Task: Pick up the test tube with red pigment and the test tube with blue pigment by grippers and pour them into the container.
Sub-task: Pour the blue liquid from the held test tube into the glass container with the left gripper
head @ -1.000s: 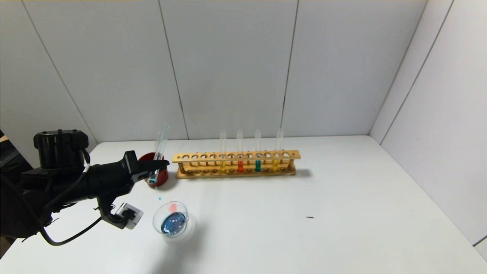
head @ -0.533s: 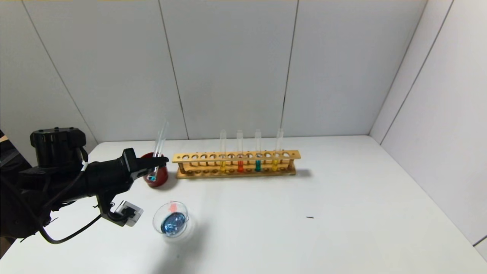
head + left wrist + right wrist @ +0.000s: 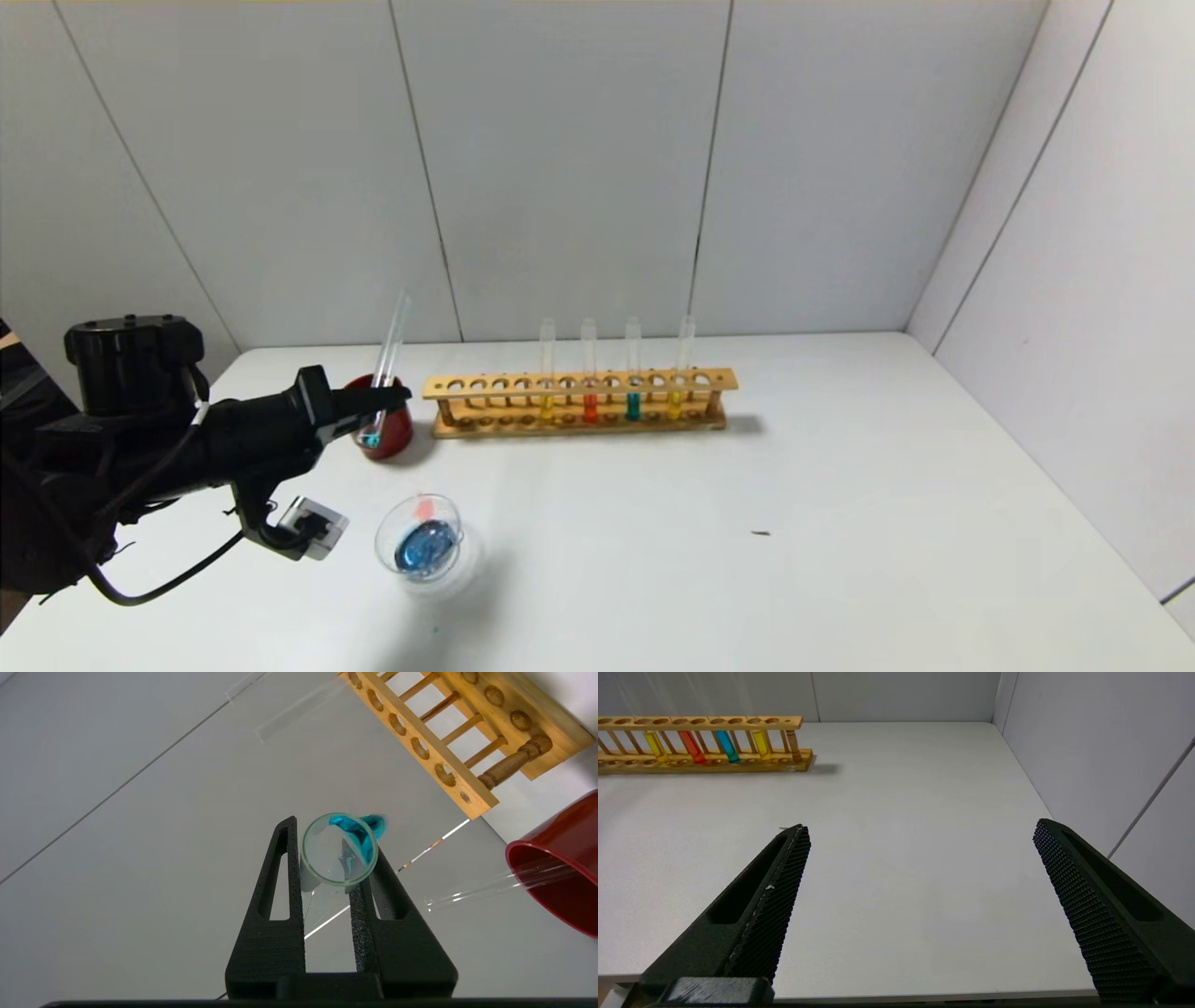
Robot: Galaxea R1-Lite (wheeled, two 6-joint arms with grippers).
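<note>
Presently, a slim clear glass tube with a trace of blue liquid at its round end [image 3: 383, 383] is being held by the black two-fingered left gripper [image 3: 387, 403] at the middle left of the head view, its fingers [image 3: 369, 891] clamped on the glass, with the tube's foot being kept at the opaque dark red cup [image 3: 392, 437]. A second clear tube [image 3: 495, 884] is being held leaning in that cup. Below it, in the lower left, blue liquid is being contained by the small round clear glass dish [image 3: 420, 546] on the white table [image 3: 747, 523]. At centre, the tube with orange-red liquid [image 3: 589, 369] and the tube with teal-blue liquid [image 3: 633, 369] are being kept upright in the long wooden rack [image 3: 579, 401], between tubes of yellow liquid. The right gripper [image 3: 920, 896] is being held wide apart over bare table, well apart from the rack.
</note>
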